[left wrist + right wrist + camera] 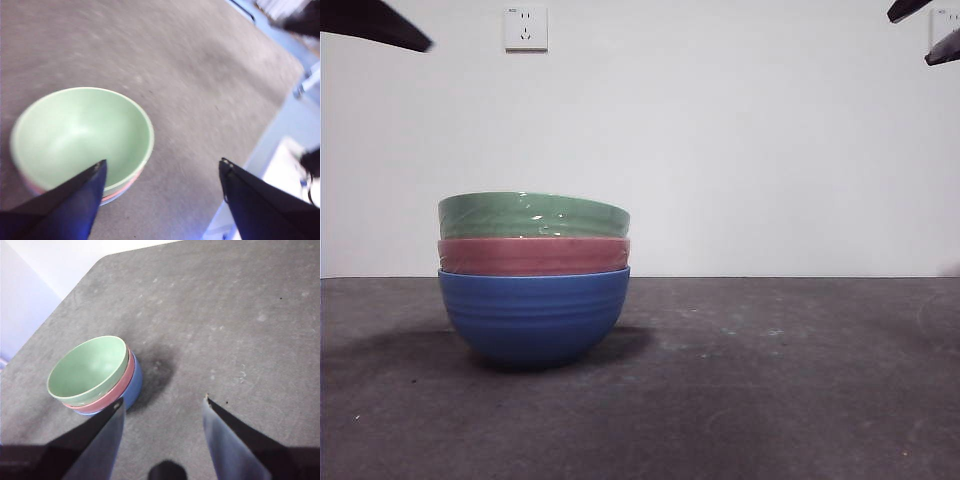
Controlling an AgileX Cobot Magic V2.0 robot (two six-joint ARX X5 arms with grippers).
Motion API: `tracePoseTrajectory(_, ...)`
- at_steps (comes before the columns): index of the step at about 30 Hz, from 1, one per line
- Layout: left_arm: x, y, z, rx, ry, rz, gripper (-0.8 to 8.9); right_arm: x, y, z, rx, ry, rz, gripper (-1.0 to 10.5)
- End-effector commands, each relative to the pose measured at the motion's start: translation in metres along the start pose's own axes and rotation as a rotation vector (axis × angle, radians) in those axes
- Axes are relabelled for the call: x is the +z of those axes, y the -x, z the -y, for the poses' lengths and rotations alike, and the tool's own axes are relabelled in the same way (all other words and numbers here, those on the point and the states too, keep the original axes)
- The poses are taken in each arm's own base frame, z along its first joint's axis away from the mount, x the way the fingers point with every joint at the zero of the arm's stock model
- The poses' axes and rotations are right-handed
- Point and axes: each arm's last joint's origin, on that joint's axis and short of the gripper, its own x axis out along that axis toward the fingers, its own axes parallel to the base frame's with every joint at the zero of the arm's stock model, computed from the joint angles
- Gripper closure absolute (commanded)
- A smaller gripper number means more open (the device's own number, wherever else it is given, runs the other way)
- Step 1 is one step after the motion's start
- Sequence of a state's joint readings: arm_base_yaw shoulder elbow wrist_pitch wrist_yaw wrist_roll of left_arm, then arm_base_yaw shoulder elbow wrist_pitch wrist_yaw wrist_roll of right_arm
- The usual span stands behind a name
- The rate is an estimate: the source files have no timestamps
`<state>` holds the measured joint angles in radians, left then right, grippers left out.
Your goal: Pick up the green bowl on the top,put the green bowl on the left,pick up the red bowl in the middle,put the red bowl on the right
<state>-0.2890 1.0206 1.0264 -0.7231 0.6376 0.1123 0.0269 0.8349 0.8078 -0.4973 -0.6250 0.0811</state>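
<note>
Three bowls stand nested in one stack at the left of the table. The green bowl (533,215) is on top, the red bowl (533,256) is in the middle, and a blue bowl (533,315) is at the bottom. The left wrist view shows the green bowl (80,132) from above, close under my left gripper (162,167), which is open and empty above the stack. My right gripper (162,402) is open and empty, farther off; its view shows the green bowl (87,367) and the red bowl (117,390) in the stack. Both arms show only as dark tips (375,25) at the front view's top corners.
The dark grey table (770,380) stretches bare to the right of the stack. A white wall with a socket (525,28) stands behind. The table's edge (260,145) and some blurred equipment show in the left wrist view.
</note>
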Motion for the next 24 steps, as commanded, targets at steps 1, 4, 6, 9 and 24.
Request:
tracePoseTrajectory(1,0.008,-0.016,0.006,0.011,-0.128,-0.075,4.36,0.001,0.000,-0.001,0.003,0.012,0.005,6.9)
tracePoseTrajectory(4,0.017,-0.035,0.010,0.083,-0.213,-0.182,4.36,0.001,0.000,-0.001,0.004,0.012,0.004,6.9)
tracePoseTrajectory(6,0.020,-0.048,0.012,0.115,-0.261,-0.247,4.36,0.001,0.000,-0.001,0.003,0.010,0.002,6.9)
tracePoseTrajectory(9,0.023,-0.071,0.012,0.143,-0.323,-0.337,4.36,0.001,0.000,-0.001,0.003,0.010,0.001,6.9)
tracePoseTrajectory(24,0.010,-0.126,-0.004,0.135,-0.414,-0.527,6.06,0.000,0.000,0.000,0.001,0.005,-0.006,6.9)
